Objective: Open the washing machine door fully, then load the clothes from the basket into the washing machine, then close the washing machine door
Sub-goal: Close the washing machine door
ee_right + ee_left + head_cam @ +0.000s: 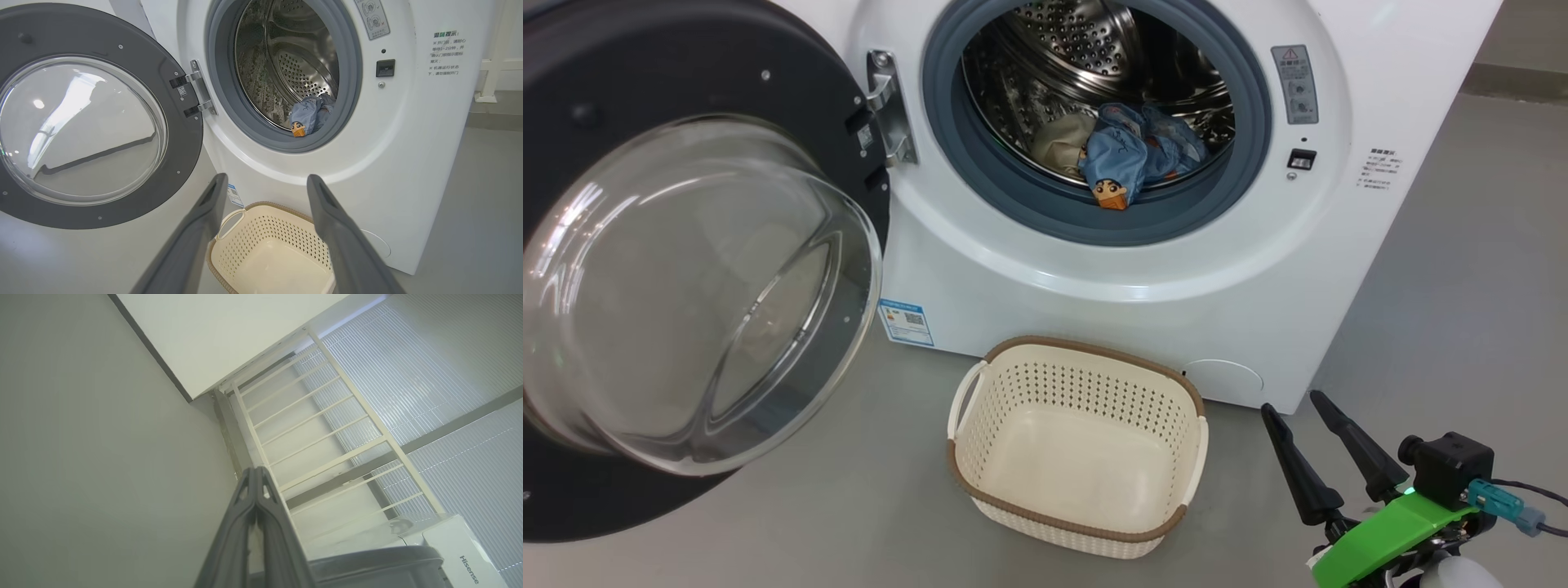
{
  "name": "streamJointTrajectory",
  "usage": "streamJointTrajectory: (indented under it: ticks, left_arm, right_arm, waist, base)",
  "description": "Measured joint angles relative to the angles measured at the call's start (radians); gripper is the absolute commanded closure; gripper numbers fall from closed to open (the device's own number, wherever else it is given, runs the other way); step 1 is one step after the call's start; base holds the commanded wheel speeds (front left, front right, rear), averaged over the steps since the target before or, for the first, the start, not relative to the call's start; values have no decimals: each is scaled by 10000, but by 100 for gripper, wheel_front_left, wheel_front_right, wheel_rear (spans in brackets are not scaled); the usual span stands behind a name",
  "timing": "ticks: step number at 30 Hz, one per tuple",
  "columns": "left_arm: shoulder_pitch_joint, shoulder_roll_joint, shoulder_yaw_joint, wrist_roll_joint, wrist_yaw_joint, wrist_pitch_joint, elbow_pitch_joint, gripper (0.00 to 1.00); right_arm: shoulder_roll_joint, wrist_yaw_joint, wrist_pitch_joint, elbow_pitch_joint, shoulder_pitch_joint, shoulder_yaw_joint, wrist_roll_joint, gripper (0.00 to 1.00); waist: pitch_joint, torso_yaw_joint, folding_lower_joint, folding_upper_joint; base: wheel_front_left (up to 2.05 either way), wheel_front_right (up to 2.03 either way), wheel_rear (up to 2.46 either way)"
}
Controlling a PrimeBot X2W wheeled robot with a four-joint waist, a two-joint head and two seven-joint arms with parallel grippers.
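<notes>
In the washing machine (1094,310): clothes (1131,155) lie loaded, basket (1078,445) empty | door (686,269) wide for loading, closing likely next | right gripper (1290,402) spread, empty, near basket | left gripper (255,470) pinched together, empty.

The clothes (1135,151) lie inside the washing machine (1094,310), the basket (1094,349) before it, the door (645,82) at its left.
</notes>
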Motion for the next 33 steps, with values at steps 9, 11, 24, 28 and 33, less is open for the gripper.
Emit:
streamJointTrajectory:
  ticks: [9, 11, 24, 28, 33]
  left_arm:
    - [-194, 242, -161, -491, -92, 800, 1264, 100]
    - [-196, 261, -270, -562, -92, 1014, 1415, 100]
    - [27, 702, -968, -1440, -94, 3666, 938, 100]
    - [312, 736, -1101, -1921, -94, 4677, 499, 100]
    - [802, 715, -1434, -2414, -94, 6176, -303, 100]
  right_arm:
    - [-121, 0, 0, 2, -8, 48, 23, 0]
    - [-142, 0, 0, 4, -9, 56, 82, 0]
    - [-138, 0, 0, 8, -9, -29, 81, 0]
    - [-29, 0, 0, 25, -8, -82, 81, 0]
    - [67, 0, 0, 27, -3, -159, 79, 0]
  waist:
    - [138, -184, 0, 0]
    - [146, -204, 0, 0]
    - [65, -162, 0, 0]
    - [-6, -115, 0, 0]
    - [-124, -48, 0, 0]
  base:
    - [0, 0, 0]
    - [0, 0, 0]
    - [0, 0, 0]
    - [0, 0, 0]
    - [0, 0, 0]
